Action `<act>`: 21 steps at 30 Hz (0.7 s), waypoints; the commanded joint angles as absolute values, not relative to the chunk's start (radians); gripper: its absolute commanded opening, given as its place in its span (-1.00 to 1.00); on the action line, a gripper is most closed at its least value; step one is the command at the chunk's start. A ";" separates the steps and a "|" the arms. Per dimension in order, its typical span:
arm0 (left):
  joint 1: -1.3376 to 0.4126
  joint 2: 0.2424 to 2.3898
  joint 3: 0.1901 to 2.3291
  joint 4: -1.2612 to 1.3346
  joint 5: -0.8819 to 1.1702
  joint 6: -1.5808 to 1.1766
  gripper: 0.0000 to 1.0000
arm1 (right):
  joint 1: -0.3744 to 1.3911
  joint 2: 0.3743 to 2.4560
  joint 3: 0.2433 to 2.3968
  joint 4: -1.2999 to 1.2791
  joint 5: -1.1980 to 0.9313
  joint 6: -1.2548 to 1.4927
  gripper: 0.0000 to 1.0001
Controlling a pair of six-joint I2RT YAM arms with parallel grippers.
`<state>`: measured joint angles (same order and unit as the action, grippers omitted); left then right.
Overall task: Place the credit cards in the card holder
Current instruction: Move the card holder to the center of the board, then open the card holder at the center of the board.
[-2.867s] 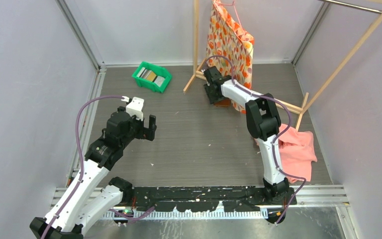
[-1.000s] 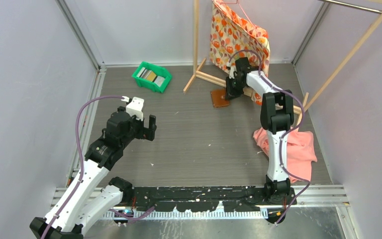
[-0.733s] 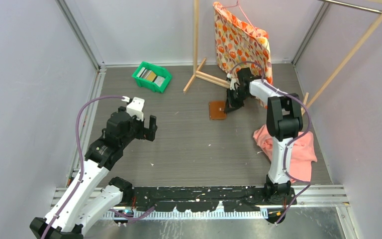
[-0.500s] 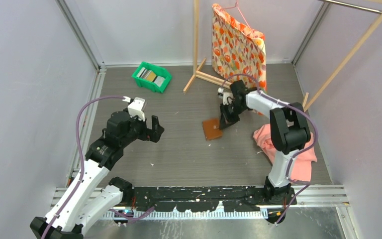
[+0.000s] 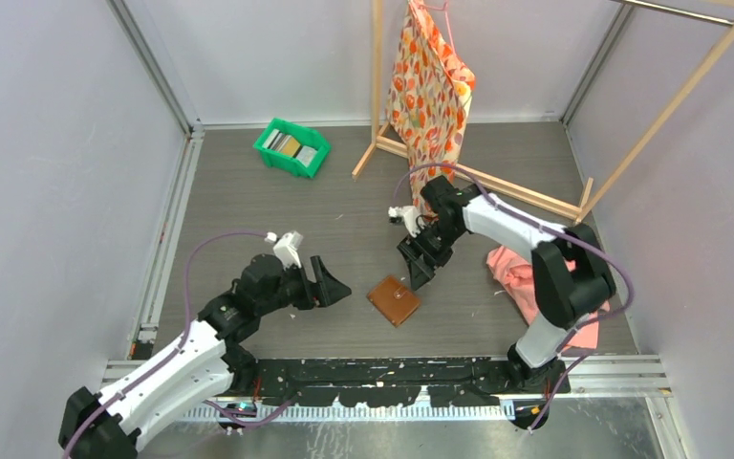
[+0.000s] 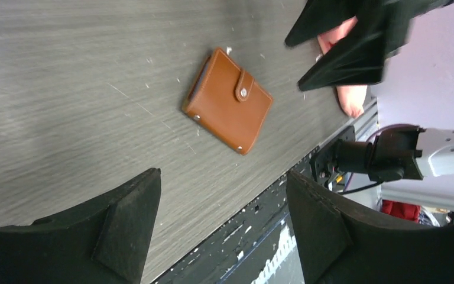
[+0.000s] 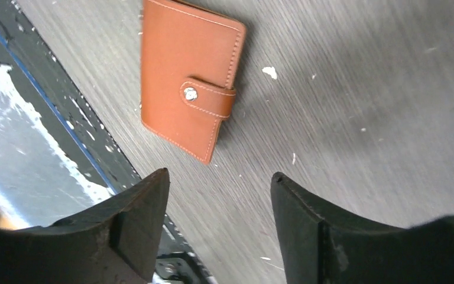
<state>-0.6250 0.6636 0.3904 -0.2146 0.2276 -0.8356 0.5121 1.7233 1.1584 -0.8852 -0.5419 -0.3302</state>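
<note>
The card holder point(image 5: 394, 300) is a brown leather wallet, folded shut with its snap tab fastened, lying flat near the table's front middle. The left wrist view shows this card holder point(image 6: 227, 108) ahead of my open left gripper point(image 6: 221, 219). In the right wrist view the card holder point(image 7: 183, 59) lies just beyond my open right gripper point(image 7: 219, 219), not touched. From above, my left gripper point(image 5: 334, 285) is a short way to its left and my right gripper point(image 5: 414, 268) just behind it. The credit cards point(image 5: 290, 146) lie in the green bin point(image 5: 272, 153) at the back left.
A wooden rack point(image 5: 378, 76) stands at the back with a floral cloth point(image 5: 427, 76) hanging on it. A pink cloth point(image 5: 545, 287) lies at the right beside the right arm. A black rail point(image 5: 392, 371) runs along the front edge.
My right gripper brought the card holder from beside the rack to the front middle and let it go there. The left arm swung right toward it. The floral cloth swung.
</note>
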 commanded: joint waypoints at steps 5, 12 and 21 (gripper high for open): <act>-0.784 0.837 0.348 0.083 0.084 -1.027 0.29 | 0.556 1.435 1.059 -0.931 -0.750 -1.143 0.78; -0.826 0.979 0.336 0.184 0.031 -1.123 0.02 | 0.717 1.635 1.152 -0.869 -0.568 -1.222 0.44; -0.862 1.065 0.329 0.244 -0.023 -1.163 -0.16 | 0.739 1.754 1.161 -0.793 -0.472 -1.186 0.19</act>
